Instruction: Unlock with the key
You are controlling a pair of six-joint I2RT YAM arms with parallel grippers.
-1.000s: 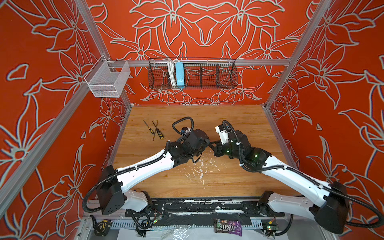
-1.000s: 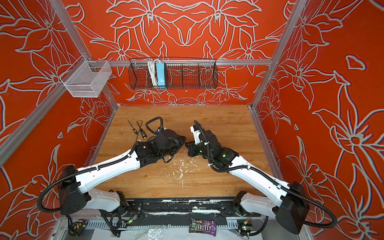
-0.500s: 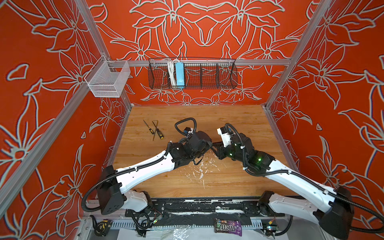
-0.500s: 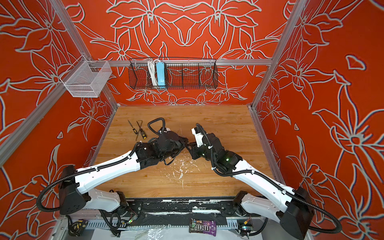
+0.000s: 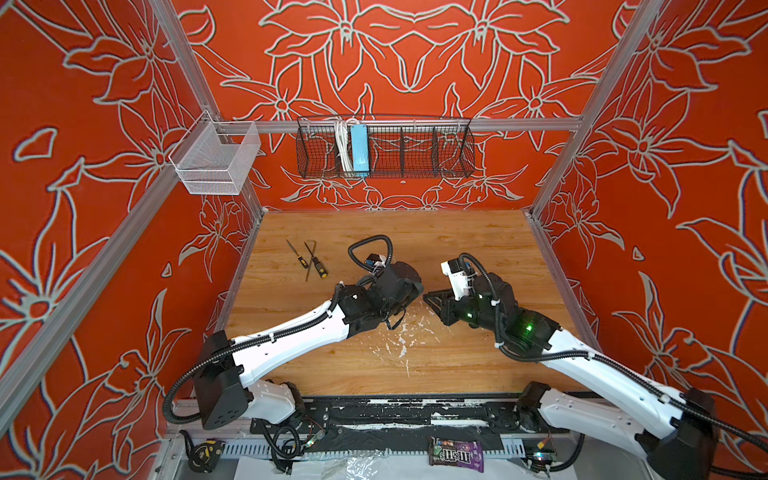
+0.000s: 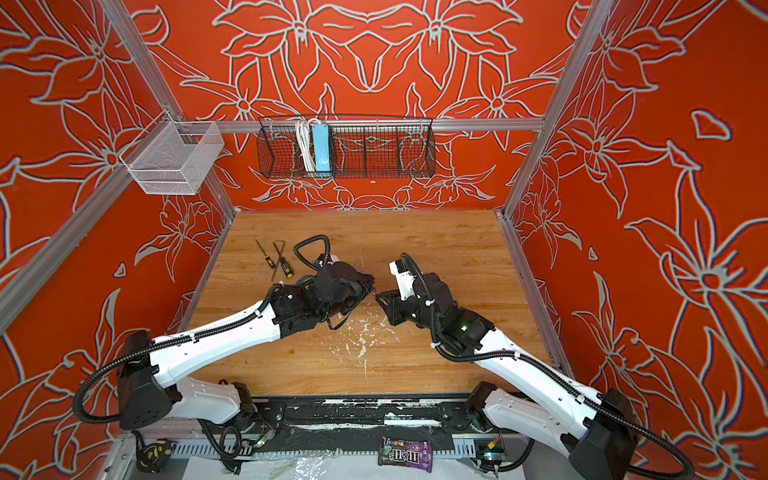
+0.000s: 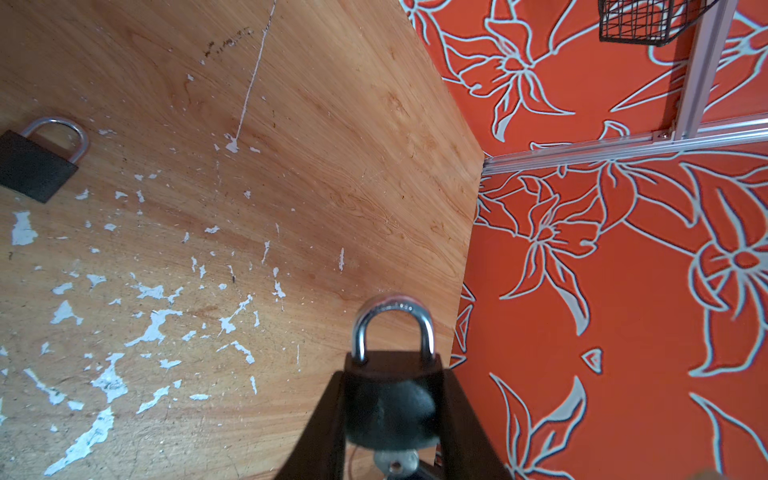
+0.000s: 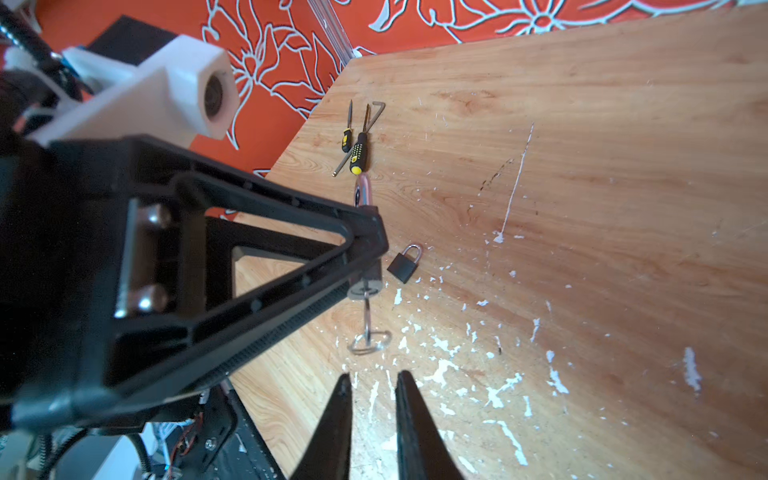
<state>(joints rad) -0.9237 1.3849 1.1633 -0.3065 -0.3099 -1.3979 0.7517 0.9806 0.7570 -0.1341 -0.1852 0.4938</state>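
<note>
Left gripper was clamped on the black padlock with a silver shackle, held clear of the wooden table. A small silver key sat in its keyhole, and a wire ring dangled below. Right gripper hovered just beside that ring, jaws narrowly parted, pinching nothing. A second black padlock lay flat on the table nearby.

Floral orange walls, scuffed wooden tabletop
</note>
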